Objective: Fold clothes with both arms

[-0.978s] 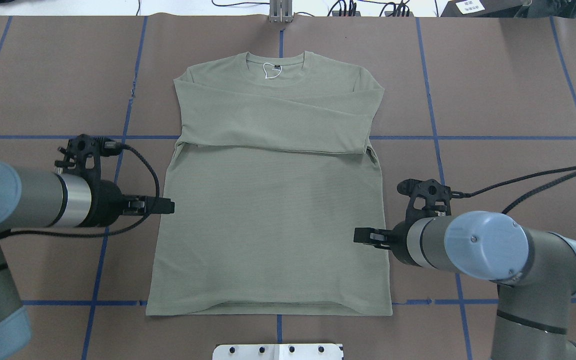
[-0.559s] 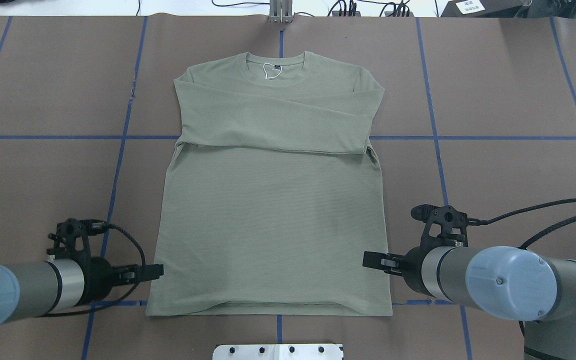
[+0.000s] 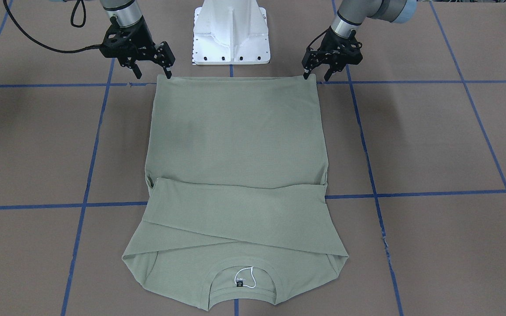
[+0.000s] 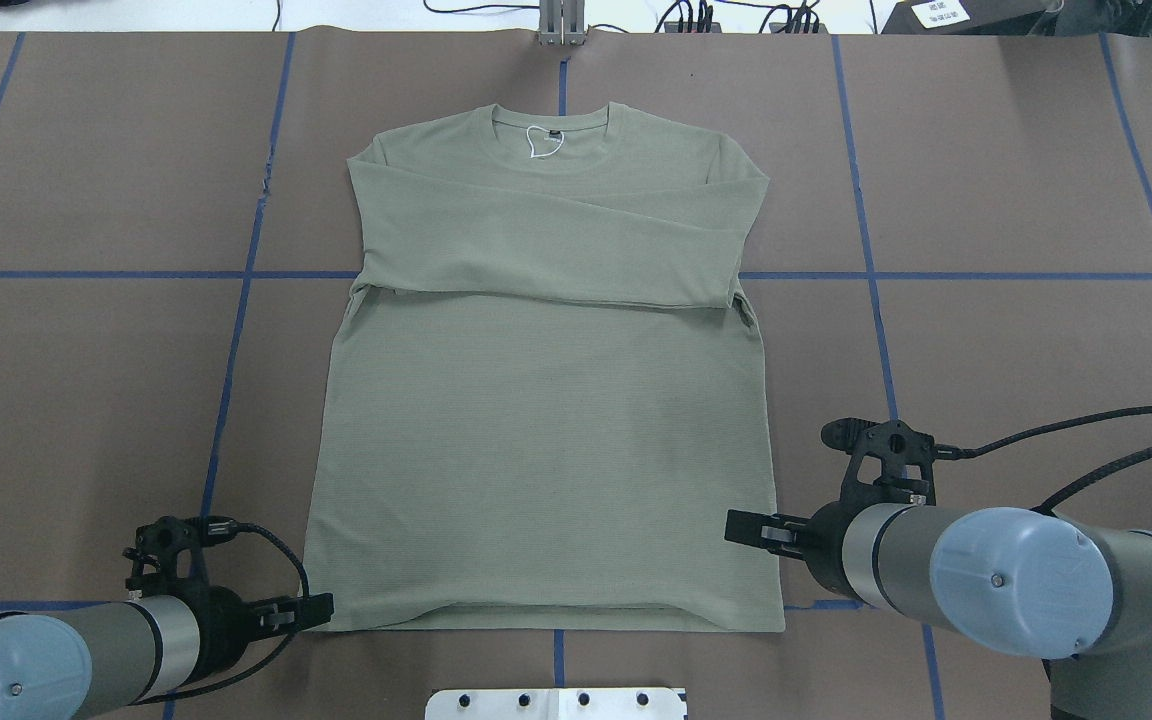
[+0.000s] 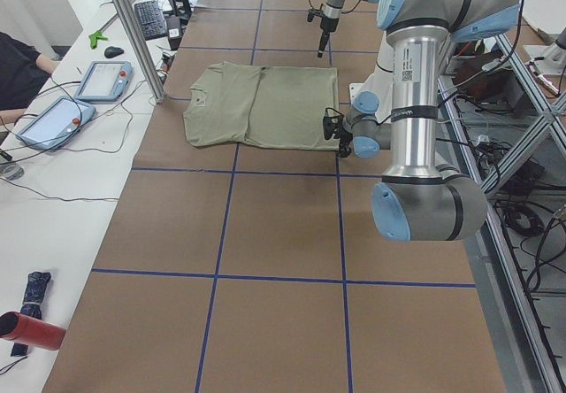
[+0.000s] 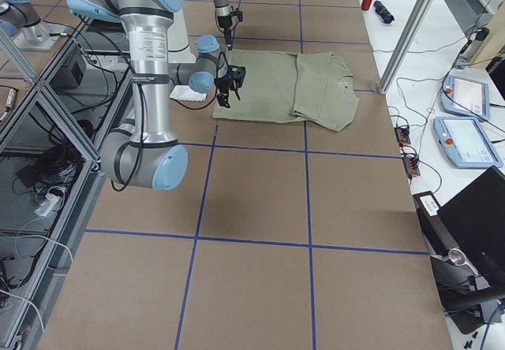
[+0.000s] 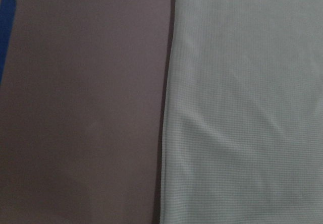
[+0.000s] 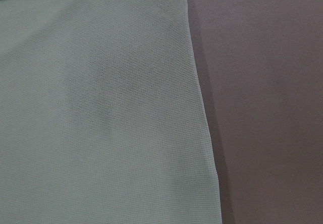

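— Where is the shirt (image 4: pixel 536 450) just now?

— It lies flat in the middle of the brown surface (image 4: pixel 86 400). The neckline is at the far side, and the hem is toward the white pedestal (image 3: pixel 231 35). Both sleeves (image 4: pixel 556 240) are folded across the chest, one over the other. A white string loop (image 4: pixel 541 143) sits inside the collar.

— And the two arms?

— They are low, one on each side of the hem end. The left fingers (image 4: pixel 314 606) point in at the hem's left corner, right at the cloth's edge. The right fingers (image 4: pixel 744 528) point in at the right side seam, close to the other corner.

— Have they got hold of it?

— No. From across the surface both pairs show spread apart with nothing between them. Whether a tip touches the fabric, I cannot tell. The wrist cameras show only the shirt's side edges lying smooth on the paper.
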`<state>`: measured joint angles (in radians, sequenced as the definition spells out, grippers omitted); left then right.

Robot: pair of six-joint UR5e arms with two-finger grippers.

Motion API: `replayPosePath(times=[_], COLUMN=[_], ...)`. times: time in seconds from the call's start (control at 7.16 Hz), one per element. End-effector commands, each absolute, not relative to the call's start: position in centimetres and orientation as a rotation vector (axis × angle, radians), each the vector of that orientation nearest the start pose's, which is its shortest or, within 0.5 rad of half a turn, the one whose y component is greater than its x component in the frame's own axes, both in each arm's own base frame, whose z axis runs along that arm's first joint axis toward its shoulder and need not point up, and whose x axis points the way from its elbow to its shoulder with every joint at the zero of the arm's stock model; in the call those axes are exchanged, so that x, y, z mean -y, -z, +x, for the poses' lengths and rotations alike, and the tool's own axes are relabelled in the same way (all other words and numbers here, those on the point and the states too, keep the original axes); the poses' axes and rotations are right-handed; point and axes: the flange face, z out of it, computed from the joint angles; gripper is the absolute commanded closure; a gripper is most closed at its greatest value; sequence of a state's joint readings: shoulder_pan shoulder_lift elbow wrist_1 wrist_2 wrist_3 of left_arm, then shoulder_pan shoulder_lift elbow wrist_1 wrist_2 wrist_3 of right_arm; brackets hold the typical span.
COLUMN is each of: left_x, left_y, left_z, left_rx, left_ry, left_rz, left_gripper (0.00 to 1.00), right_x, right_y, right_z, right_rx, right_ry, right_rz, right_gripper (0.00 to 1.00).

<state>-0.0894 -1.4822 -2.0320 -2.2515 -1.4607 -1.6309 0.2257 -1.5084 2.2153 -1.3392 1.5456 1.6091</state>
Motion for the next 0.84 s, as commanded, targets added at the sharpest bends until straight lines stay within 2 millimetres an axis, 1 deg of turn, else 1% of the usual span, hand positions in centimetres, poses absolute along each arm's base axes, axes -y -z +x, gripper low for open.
replayPosePath(times=[0.0, 0.42, 0.56, 0.7], left_x=[18.43, 18.35, 18.29, 18.3], left_y=[-39.71, -39.86, -39.72, -39.5], left_z=[45.5, 45.59, 45.69, 45.8], left_rx=[-1.066, -1.063, -1.066, -1.07], left_ry=[0.199, 0.197, 0.195, 0.194], left_rz=[0.113, 0.11, 0.11, 0.11], left_gripper=[0.3, 0.3, 0.45, 0.74], right_x=[23.49, 23.18, 23.08, 23.03], right_y=[-31.02, -31.09, -31.16, -31.23], right_z=[-42.27, -42.42, -42.5, -42.57], right_rx=[0.935, 0.934, 0.931, 0.93], right_ry=[-0.254, -0.247, -0.249, -0.25], right_rz=[0.111, 0.108, 0.121, 0.121], right_gripper=[0.0, 0.0, 0.0, 0.0])
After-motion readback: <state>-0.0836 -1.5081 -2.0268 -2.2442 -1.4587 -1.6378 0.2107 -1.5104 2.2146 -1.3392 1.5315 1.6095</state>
